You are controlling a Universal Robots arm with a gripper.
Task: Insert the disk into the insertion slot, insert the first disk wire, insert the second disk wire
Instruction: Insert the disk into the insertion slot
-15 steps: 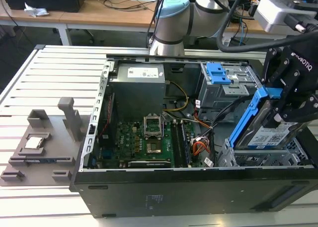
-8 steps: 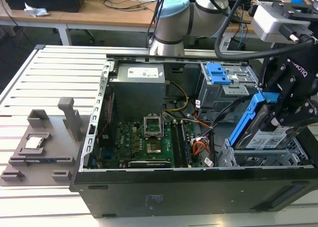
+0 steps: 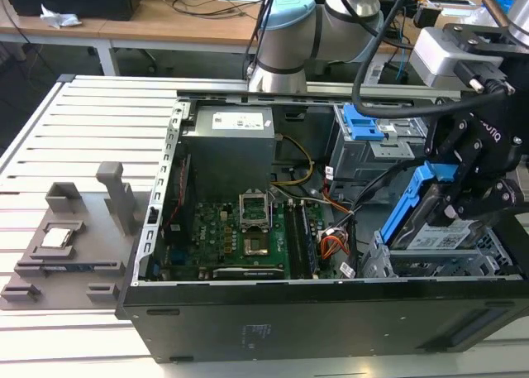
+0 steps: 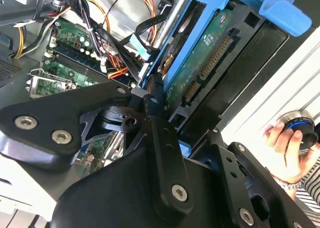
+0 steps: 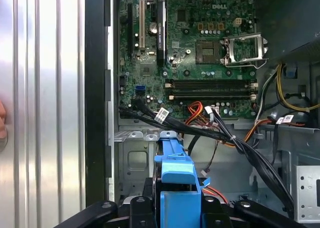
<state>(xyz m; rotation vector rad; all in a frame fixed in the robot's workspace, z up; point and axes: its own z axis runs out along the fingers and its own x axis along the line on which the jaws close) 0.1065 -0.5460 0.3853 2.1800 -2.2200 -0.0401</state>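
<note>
Pinches with the black gripper (image 3: 463, 203) the flat grey metal disk (image 3: 436, 237) in its bright blue plastic frame. Holds it tilted at the silver perforated sheet-metal insertion slot (image 3: 388, 264), seemingly partly inside, to line up with a bay.

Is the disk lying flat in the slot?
No, the disk sits tilted in the gripper, its upper end raised above the slot.

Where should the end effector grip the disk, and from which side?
Grip the disk by its blue carrier, at the raised end, coming from above. It hangs tilted, with its low end toward the slot, so that end must stay free. The end effector holds it that way.
</note>
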